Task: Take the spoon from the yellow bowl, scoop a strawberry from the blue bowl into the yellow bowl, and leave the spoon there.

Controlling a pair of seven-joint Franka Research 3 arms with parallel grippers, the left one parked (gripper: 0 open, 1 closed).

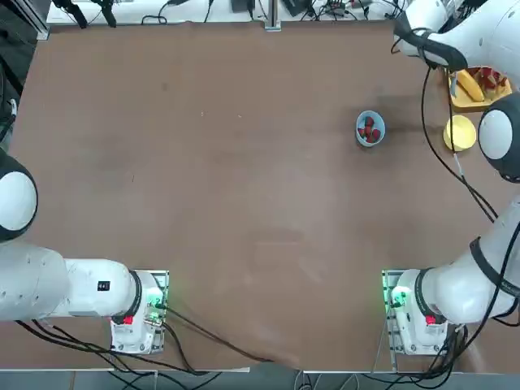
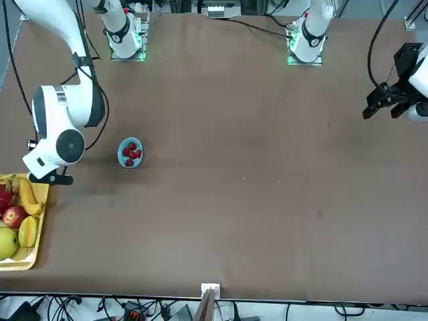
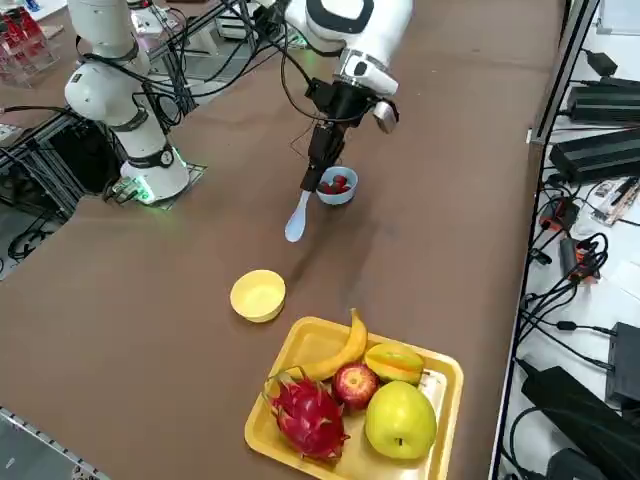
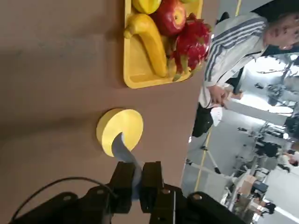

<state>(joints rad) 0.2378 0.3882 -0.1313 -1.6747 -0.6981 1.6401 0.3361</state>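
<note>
Pale blue spoon (image 3: 297, 222) hangs tilted between blue bowl (image 3: 337, 186) and seemingly empty yellow bowl (image 3: 258, 295).

No readable text, seemingly.

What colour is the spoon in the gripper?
Pale blue spoon, clearest in the right side view.

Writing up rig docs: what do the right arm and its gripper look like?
Right arm: glossy white rounded shells, dark joint bands, black cables looping alongside, green light at its base. Right gripper: black, two blocky black fingers.
</note>
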